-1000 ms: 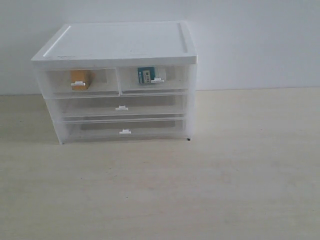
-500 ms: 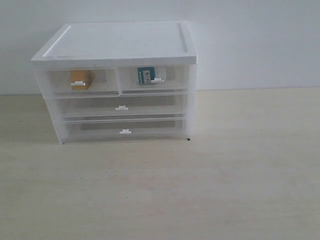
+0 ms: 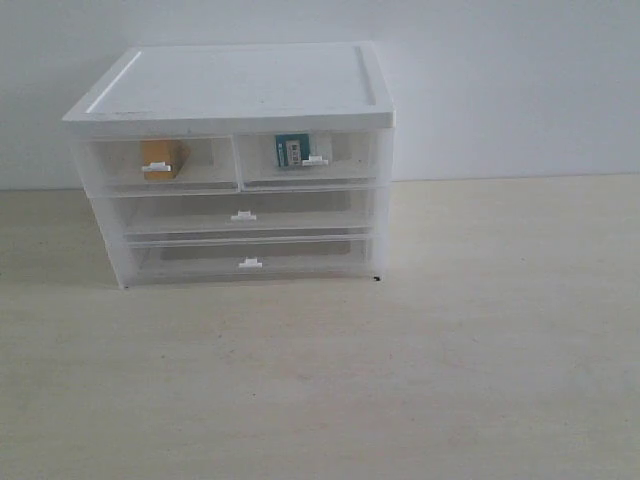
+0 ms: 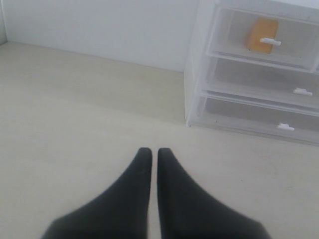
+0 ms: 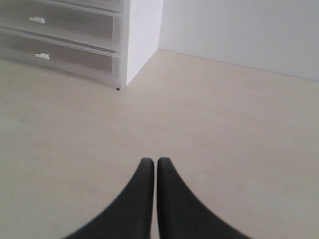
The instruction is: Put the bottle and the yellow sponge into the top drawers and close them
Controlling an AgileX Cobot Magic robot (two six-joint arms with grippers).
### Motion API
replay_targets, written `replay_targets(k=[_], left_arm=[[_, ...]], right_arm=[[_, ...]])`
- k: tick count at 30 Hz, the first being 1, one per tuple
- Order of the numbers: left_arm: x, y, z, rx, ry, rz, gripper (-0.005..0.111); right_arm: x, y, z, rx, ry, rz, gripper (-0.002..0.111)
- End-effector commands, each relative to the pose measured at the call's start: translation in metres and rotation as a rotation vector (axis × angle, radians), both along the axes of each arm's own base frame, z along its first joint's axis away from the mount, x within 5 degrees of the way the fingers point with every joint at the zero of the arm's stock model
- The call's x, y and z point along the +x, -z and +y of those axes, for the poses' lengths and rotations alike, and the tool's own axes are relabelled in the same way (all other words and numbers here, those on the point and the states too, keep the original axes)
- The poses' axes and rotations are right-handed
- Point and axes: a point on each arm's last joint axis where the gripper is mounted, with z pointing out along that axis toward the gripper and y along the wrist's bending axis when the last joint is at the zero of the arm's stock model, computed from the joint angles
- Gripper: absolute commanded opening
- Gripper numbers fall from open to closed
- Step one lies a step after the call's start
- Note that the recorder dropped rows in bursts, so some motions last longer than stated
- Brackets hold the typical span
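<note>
A white translucent cabinet (image 3: 235, 90) stands at the back of the table. Its two top drawers are pushed in. The yellow sponge (image 3: 160, 157) (image 4: 260, 35) shows through the front of the left top drawer (image 3: 205, 163). The bottle (image 3: 291, 151), with its teal label, shows through the right top drawer (image 3: 350, 155). Neither arm appears in the exterior view. My left gripper (image 4: 150, 152) is shut and empty, well above the table in front of the cabinet's left corner. My right gripper (image 5: 150, 162) is shut and empty too, over bare table off the cabinet's right side.
Two full-width drawers (image 3: 243, 215) (image 3: 250, 262) below the top pair are pushed in. A white wall (image 3: 500, 80) runs behind the light wooden table (image 3: 400, 380).
</note>
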Motion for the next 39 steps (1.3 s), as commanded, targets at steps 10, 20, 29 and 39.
replay_targets(k=[10,20,29,39], left_arm=[[-0.0002,0.0011,-0.0001,-0.005,0.001,0.0,0.004],[-0.0002,0.0011,-0.0001,-0.005,0.001,0.0,0.004],[-0.0002,0.0011,-0.0001,-0.005,0.001,0.0,0.004],[-0.0002,0.0011,-0.0001,-0.005,0.001,0.0,0.004]], right_arm=[[0.0007,-0.0001,-0.0039,0.014,0.076,0.001,0.0],[0.0007,-0.0001,-0.0039,0.014,0.076,0.001,0.0],[0.0007,-0.0001,-0.0039,0.014,0.076,0.001,0.0],[0.0007,-0.0001,-0.0039,0.014,0.076,0.001,0.0]])
